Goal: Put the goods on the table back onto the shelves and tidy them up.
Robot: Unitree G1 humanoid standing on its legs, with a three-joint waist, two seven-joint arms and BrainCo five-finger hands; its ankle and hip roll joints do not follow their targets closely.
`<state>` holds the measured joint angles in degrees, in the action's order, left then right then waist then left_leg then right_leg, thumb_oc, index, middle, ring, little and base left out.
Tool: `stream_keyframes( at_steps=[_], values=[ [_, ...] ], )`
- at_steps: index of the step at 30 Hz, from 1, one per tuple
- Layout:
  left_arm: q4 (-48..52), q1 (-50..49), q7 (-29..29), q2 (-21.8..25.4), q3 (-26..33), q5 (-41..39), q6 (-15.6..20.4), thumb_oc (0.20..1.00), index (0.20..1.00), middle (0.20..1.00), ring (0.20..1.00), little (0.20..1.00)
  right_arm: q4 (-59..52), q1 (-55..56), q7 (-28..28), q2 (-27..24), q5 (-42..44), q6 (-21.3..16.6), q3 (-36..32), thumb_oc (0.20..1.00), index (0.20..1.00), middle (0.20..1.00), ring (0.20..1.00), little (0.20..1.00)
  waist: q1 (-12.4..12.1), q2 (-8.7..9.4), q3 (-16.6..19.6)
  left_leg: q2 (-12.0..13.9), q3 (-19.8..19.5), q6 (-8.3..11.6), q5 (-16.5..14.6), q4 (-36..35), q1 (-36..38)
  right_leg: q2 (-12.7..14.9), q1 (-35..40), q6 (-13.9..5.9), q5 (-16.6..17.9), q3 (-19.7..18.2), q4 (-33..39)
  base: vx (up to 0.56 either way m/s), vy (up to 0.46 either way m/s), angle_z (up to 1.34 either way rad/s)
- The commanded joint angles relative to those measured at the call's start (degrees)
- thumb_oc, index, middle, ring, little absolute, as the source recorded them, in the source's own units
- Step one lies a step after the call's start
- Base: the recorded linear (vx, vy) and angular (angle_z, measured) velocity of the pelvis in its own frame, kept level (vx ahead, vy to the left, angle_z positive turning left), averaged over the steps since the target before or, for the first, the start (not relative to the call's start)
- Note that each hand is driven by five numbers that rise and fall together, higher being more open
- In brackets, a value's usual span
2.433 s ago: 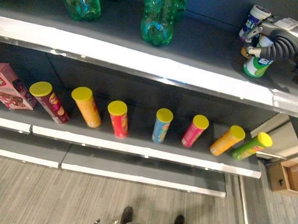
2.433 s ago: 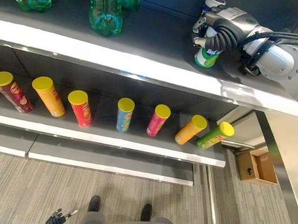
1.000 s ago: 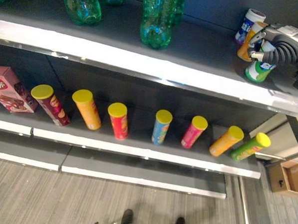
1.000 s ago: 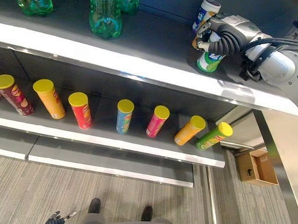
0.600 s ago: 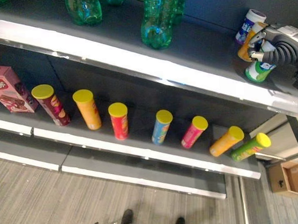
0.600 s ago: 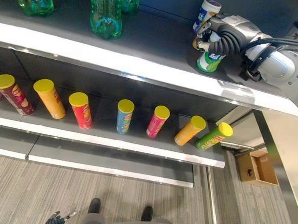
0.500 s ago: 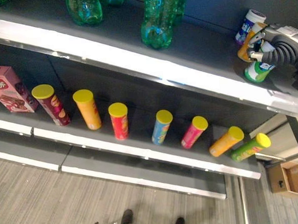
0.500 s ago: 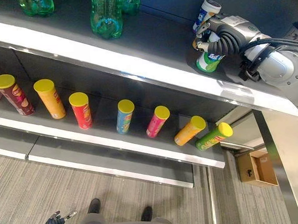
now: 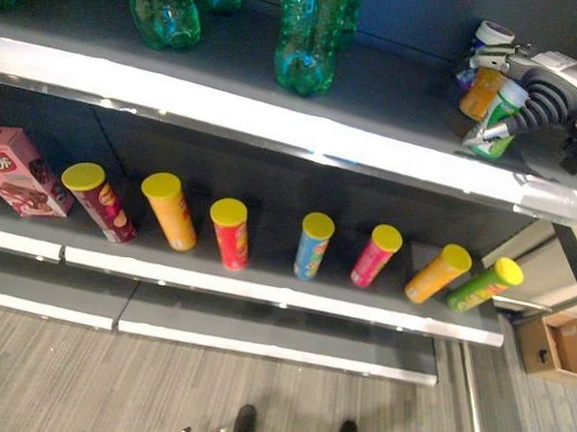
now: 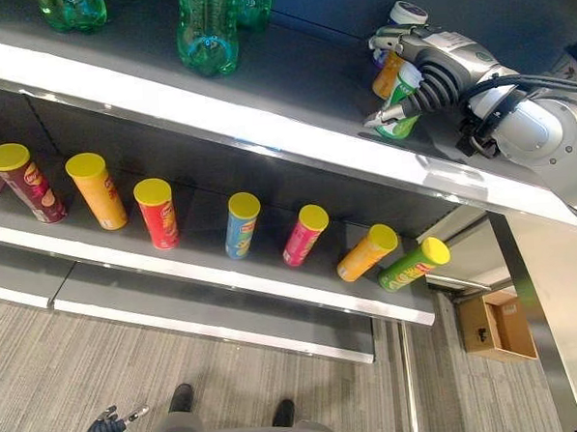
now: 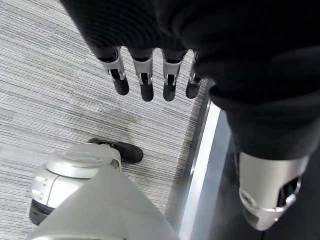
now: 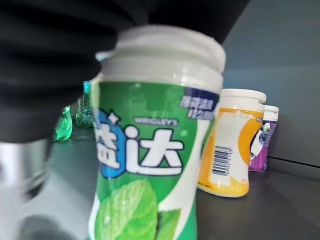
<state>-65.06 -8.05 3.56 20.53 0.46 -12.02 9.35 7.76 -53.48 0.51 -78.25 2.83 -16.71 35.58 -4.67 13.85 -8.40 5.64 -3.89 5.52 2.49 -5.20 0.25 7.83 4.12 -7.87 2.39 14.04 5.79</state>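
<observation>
So the green gum bottle (image 10: 399,102) with its white cap and mint-leaf label sits on the top shelf (image 10: 291,76), right robot hand (image 10: 426,68) opening around it; just behind it stand an orange bottle (image 10: 388,73) and a purple-white bottle (image 12: 264,137); green plastic bottles (image 10: 206,32) are further along that shelf; chip cans (image 10: 239,222) line the shelf below; left robot hand (image 11: 145,75) hangs over the floor, fingers straight.

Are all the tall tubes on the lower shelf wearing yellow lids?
Yes: every tube along the lower shelf, from the dark red tube to the green tube, has a yellow lid.
</observation>
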Motion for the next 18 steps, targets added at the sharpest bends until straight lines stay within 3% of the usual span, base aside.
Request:
stream_keyframes(
  at_steps=[1, 11, 14, 18],
  values=[
    [-0.9, 2.5, 0.3, 2.5, 0.0, 1.7, 0.6, 1.0, 1.0, 1.0, 1.0, 1.0, 2.8, -2.8, -0.9, 0.2, 2.0, 0.3, -0.2, 1.0, 1.0, 1.0, 1.0, 1.0, -0.4, -0.32, -0.7, 3.2, 5.0, 2.2, -5.5, 0.9, 3.1, 2.4, 1.0, -2.12, -2.9, 2.0, -1.4, 0.0, 0.0, 0.0],
    [-0.7, 2.5, 0.5, 2.4, 0.1, 1.8, 0.7, 1.0, 1.0, 1.0, 1.0, 1.0, 2.9, -1.4, -2.3, -0.6, 1.1, 0.2, -3.0, 1.0, 1.0, 1.0, 1.0, 1.0, -0.1, -0.43, -0.5, 3.3, 5.0, 2.19, -5.7, 0.9, 3.3, 2.4, 1.2, -2.14, -2.9, 1.9, -1.4, 0.0, 0.0, 0.0],
    [-0.6, 2.6, 0.8, 2.2, 0.2, 2.0, 0.8, 1.0, 1.0, 1.0, 1.0, 1.0, 2.4, -0.1, -4.9, -1.3, 0.0, 0.0, -6.8, 1.0, 1.0, 1.0, 1.0, 1.0, 0.1, -0.59, -0.4, 3.3, 4.9, 2.12, -5.8, 0.9, 3.3, 2.4, 1.2, -2.15, -3.0, 1.9, -1.4, 0.0, 0.0, 0.0],
    [-0.8, 2.5, 1.3, 1.4, 0.8, 2.3, 0.8, 1.0, 1.0, 1.0, 1.0, 1.0, 0.0, 4.1, -11.0, -1.6, -3.8, -0.3, -16.9, 1.0, 1.0, 1.0, 1.0, 1.0, 0.7, -1.19, 0.0, 3.2, 4.8, 1.9, -6.0, 0.9, 3.4, 2.4, 1.3, -2.18, -3.1, 1.9, -1.4, 0.0, 0.0, 0.0]
  ],
)
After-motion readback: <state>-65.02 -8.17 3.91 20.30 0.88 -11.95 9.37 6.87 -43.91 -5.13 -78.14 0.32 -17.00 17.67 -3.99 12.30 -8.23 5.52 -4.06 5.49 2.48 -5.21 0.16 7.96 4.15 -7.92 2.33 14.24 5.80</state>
